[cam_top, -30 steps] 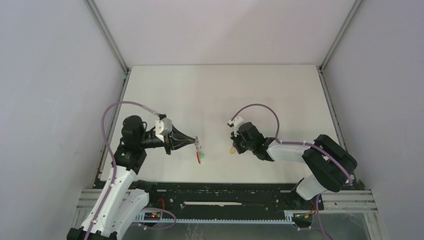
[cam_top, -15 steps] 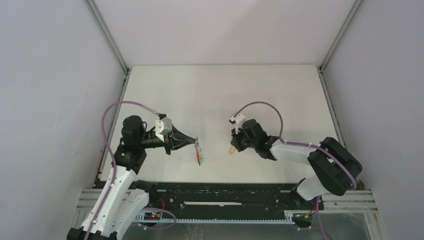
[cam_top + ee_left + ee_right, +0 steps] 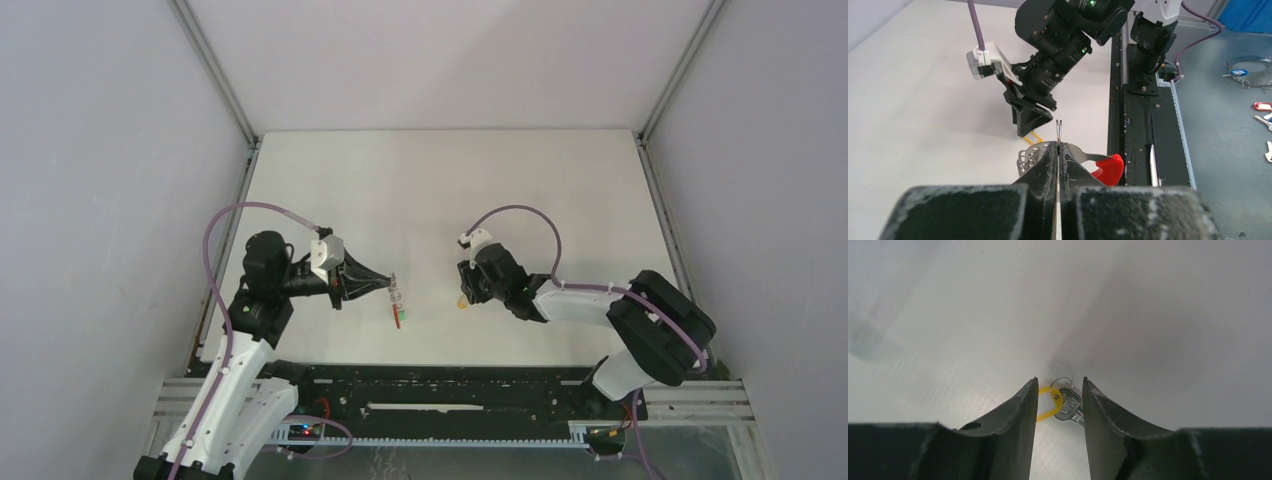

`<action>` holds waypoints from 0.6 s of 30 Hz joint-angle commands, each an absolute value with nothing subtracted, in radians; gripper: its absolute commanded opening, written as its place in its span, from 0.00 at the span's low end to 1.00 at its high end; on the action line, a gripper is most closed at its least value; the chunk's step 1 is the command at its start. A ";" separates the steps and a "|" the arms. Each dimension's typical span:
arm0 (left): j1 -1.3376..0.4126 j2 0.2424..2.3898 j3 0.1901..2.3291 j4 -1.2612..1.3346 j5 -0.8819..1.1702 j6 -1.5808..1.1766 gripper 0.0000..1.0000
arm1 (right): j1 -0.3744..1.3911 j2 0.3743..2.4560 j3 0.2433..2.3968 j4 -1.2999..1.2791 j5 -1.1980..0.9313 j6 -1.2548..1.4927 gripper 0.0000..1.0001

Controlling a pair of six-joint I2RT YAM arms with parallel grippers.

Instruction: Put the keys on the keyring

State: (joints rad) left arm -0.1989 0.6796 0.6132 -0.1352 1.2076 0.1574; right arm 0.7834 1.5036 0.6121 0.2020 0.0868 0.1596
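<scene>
Left hand [image 3: 1058, 150] clenched on keyring [image 3: 1104, 168], lifted off desk [image 3: 560, 190] at 7 o'clock, likely presenting loop for threading. Right hand [image 3: 1059, 383] parted, straddling yellow key [image 3: 1068, 408] flat on desk at 6 o'clock, set to pinch.

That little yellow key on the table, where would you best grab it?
Probably best pinched across the flat silver head of the yellow key, from straight above. It lies flat on the table, so only its thin edges offer hold; the right gripper stands open on either side of it.
</scene>
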 commanded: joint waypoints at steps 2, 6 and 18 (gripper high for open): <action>-0.201 0.669 0.630 -0.090 1.221 0.145 0.00 | 0.818 1.562 0.685 0.176 0.205 0.193 0.46; -0.201 0.670 0.633 -0.091 1.221 0.144 0.00 | 0.823 1.586 0.704 0.165 0.216 0.196 0.45; -0.201 0.672 0.633 -0.090 1.220 0.143 0.00 | 0.796 1.552 0.684 0.164 0.169 0.198 0.37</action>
